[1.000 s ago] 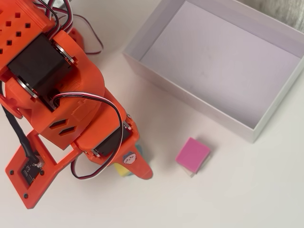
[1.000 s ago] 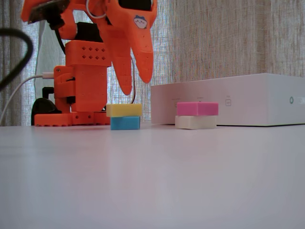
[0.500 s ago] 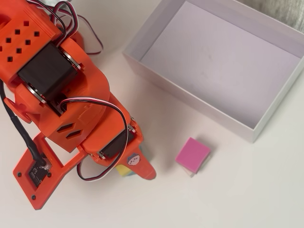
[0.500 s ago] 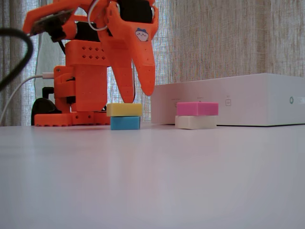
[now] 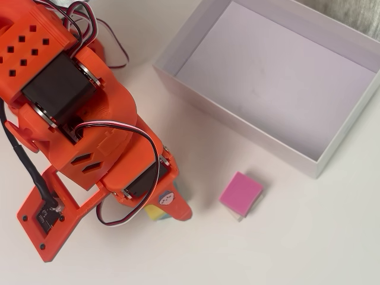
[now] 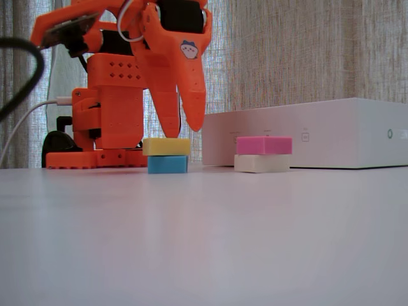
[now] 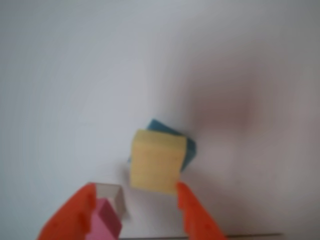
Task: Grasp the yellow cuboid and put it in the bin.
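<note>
Overhead view: The orange arm (image 5: 89, 124) reaches down over the white table (image 5: 309, 237), its gripper (image 5: 169, 212) covering most of a two-block stack. Only a sliver of the yellow cuboid (image 5: 155, 213) shows under the fingertip, with a thin teal edge of the blue block (image 5: 183, 191) beside it.
Overhead view, surroundings: A pink block (image 5: 240, 191) sits on a white block (image 5: 244, 212), apart from the stack, between it and the bin (image 5: 237, 122). The bin lies at upper right, its lilac floor bare.
Fixed view: The yellow cuboid (image 6: 166, 146) rests flat on the blue block (image 6: 167, 164). The gripper (image 6: 182, 127) points down just behind and above the cuboid, its two orange fingers parted; whether a tip touches the yellow top cannot be told.
Fixed view, obstacles: The pink block (image 6: 264, 145) on the white block (image 6: 262, 163) stands right of the stack, in front of the bin's near wall (image 6: 331, 131).
Wrist view: The yellow cuboid (image 7: 156, 160) lies skewed on the blue block (image 7: 187, 150), ahead of the spread fingertips (image 7: 190, 205). The claw (image 7: 145, 200) is released and grips nothing. The pink block (image 7: 106, 220) on the white block (image 7: 112, 192) shows beside the left finger.
</note>
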`<action>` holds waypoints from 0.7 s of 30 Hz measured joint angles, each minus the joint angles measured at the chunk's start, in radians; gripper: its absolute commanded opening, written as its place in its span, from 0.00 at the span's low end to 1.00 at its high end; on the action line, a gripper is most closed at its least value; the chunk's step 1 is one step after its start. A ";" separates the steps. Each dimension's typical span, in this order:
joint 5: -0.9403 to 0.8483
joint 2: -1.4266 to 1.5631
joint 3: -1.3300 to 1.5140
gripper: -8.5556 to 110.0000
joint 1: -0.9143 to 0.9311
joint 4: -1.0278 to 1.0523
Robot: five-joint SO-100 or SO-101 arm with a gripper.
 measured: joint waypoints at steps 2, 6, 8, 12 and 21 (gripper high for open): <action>0.000 0.000 0.006 0.23 0.006 -0.009; 0.000 0.000 0.009 0.24 0.014 -0.011; -0.017 0.003 0.009 0.24 0.011 -0.011; -0.051 0.020 0.011 0.24 -0.005 -0.011; -0.063 0.020 0.011 0.24 -0.017 -0.002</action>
